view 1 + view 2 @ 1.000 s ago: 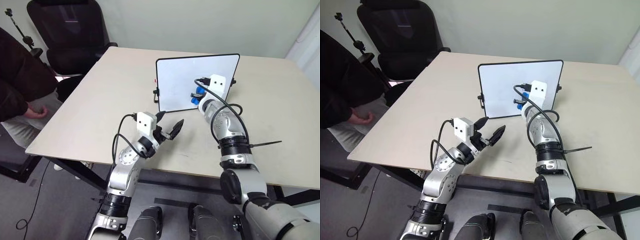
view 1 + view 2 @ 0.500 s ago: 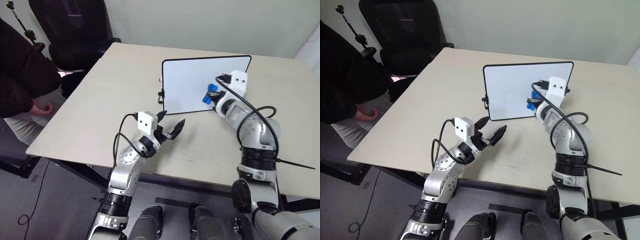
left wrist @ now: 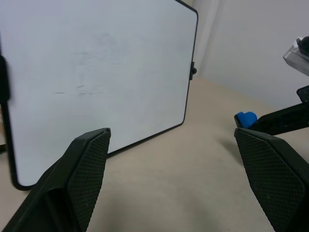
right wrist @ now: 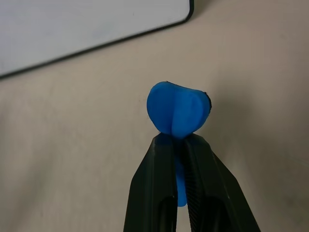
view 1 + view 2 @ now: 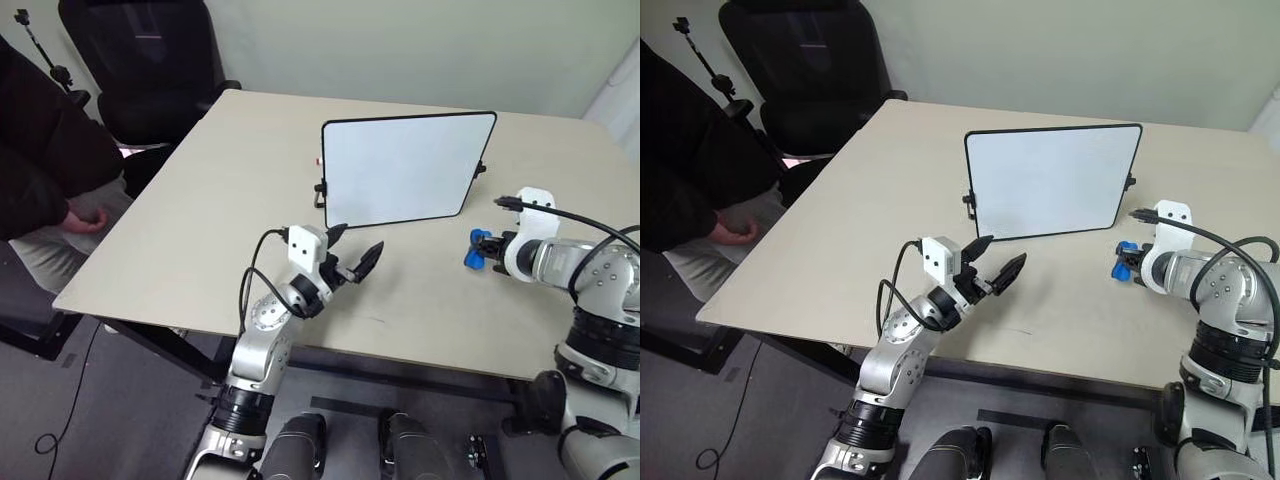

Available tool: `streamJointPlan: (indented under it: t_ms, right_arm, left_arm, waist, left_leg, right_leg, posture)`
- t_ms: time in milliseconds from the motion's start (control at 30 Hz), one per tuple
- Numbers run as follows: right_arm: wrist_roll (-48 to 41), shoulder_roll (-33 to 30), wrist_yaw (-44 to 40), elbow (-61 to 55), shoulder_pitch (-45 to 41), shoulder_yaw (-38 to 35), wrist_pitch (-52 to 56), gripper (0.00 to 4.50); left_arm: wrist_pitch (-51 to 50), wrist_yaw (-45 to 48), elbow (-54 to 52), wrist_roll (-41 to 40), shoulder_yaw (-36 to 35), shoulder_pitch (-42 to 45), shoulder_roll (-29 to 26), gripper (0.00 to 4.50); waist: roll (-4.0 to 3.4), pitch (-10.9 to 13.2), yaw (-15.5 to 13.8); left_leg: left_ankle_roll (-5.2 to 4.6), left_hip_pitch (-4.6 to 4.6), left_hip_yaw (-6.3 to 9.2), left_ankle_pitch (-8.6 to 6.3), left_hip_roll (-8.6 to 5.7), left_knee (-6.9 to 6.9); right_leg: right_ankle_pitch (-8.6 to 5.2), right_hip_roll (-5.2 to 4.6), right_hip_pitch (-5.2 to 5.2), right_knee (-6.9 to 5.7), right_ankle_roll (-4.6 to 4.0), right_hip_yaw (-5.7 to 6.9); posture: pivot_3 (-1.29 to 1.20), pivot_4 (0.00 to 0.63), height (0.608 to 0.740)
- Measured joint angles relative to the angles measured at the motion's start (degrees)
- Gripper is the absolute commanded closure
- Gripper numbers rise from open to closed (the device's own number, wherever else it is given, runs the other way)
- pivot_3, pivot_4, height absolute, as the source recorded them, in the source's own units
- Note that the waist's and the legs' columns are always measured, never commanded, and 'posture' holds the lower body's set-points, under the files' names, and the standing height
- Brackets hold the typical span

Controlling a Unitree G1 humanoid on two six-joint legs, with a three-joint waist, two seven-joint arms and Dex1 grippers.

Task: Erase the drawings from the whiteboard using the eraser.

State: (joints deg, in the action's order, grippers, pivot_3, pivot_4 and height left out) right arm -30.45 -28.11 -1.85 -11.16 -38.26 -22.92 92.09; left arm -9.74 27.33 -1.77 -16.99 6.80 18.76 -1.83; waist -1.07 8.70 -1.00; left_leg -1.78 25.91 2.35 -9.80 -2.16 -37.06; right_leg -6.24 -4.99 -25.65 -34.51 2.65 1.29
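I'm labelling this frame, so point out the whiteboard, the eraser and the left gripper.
whiteboard [image 5: 400,170], left eye view, on its white face.
eraser [image 4: 177,112], right wrist view, on its blue end.
left gripper [image 5: 354,250], left eye view, between its fingertips.

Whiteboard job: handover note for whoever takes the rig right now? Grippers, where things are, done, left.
Right gripper: shut on the eraser, over the table to the right of the whiteboard, apart from it.
Left gripper: open, empty, above the table in front of the whiteboard's lower left corner.
Whiteboard: upright mid-table. The head views show its face white; the left wrist view shows only faint grey smudges, no blue drawing.
Done: the drawing looks erased.
Left: check the smudges, wipe again if needed, then set the eraser down.
A person sits at the table's left side.
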Motion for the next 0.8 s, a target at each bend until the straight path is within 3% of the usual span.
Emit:
streamJointPlan:
  t_ms: [67,167,500,667,800]
  right_arm:
    - [-2.3,-1.61,-0.4,0.15,1.55,1.51,0.01,4.46]
    - [-4.2,-2.36,-0.41,1.15,3.23,3.12,0.01,3.6]
    - [-4.04,-2.05,-0.1,-1.24,4.25,3.69,-0.09,0.12]
    - [-2.48,-6.04,-4.1,-9.97,9.11,3.42,-11.22,0.12]
    - [-4.15,-4.74,-10.47,-17.24,14.92,0.47,-22.77,0.12]
  left_arm:
    - [0.0,0.0,0.27,0.02,0.07,-0.01,0.3,0.0]
    - [0.01,-0.03,0.54,0.06,0.1,-0.02,0.49,0.0]
    - [0.02,0.11,0.66,0.06,0.11,-0.03,0.39,0.0]
    - [0.15,0.23,1.35,0.07,0.11,0.14,0.25,0.0]
    - [0.43,0.33,2.04,0.13,0.02,0.35,0.2,0.0]
  waist:
    - [0.0,0.0,0.0]
    - [0.0,0.0,0.0]
    - [0.0,0.0,-0.09]
    - [0.0,0.0,-0.36]
    - [0.0,0.0,-0.37]
  left_leg:
    - [0.0,-0.04,0.01,0.0,0.0,0.0]
    - [-0.03,-0.03,0.01,0.02,0.0,0.0]
    - [-0.09,-0.01,0.01,0.08,-0.02,0.0]
    - [-0.09,0.03,0.04,0.08,-0.04,-0.01]
    - [-0.1,0.05,0.03,0.08,-0.05,-0.01]
  right_leg:
    - [-0.05,0.0,0.01,-0.08,0.07,-0.01]
    - [-0.07,0.0,0.02,-0.13,0.1,-0.04]
    - [-0.07,0.0,0.12,-0.12,0.11,-0.08]
    - [-0.13,0.0,0.19,-0.09,0.2,-0.08]
    - [-0.24,0.01,0.2,-0.07,0.37,-0.08]
  posture:
    - [0.0,0.15,0.74]
    - [0.0,0.15,0.74]
    - [0.0,0.15,0.74]
    - [0.0,0.15,0.74]
    - [0.0,0.15,0.74]
